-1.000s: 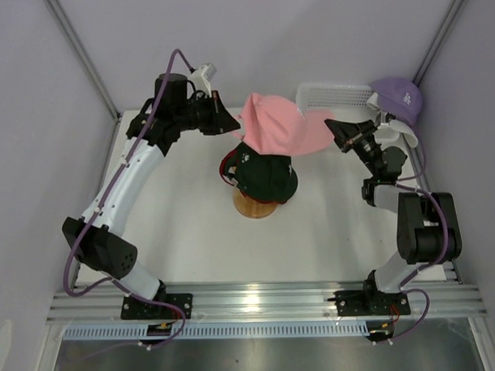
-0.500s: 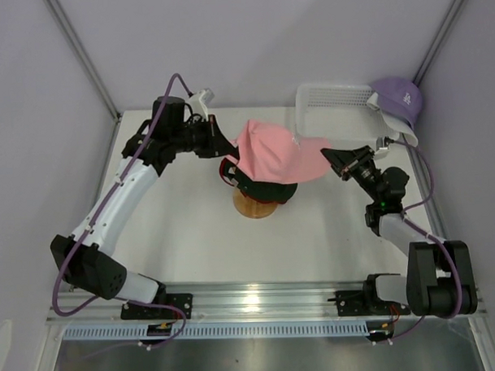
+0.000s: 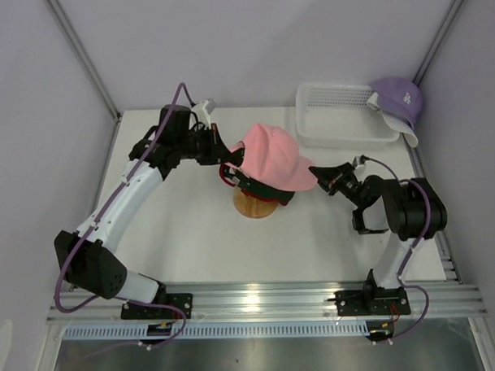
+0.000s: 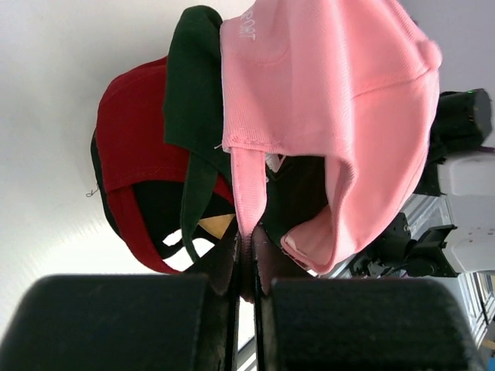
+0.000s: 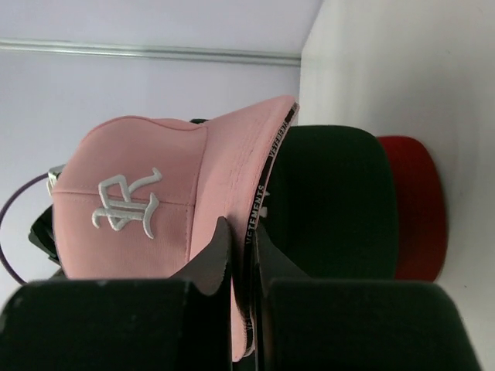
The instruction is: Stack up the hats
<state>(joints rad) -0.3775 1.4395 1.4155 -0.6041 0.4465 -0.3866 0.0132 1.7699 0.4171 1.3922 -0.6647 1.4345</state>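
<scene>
You have three caps on the wooden stand [image 3: 252,206]: the red cap [image 3: 227,171] lowest, the black cap [image 3: 272,190] over it, and the pink cap [image 3: 271,154] on top, covering the black crown but not yet released. The lavender cap [image 3: 399,97] lies at the far right corner beside the basket [image 3: 343,121], with what looks like the white cap [image 3: 404,131] under it, so I judge two caps are left to stack. Your left gripper [image 4: 246,263] is closed tight on the pink cap's rear edge. Your right gripper [image 5: 244,241] is closed on its brim, with only fabric between the jaws.
</scene>
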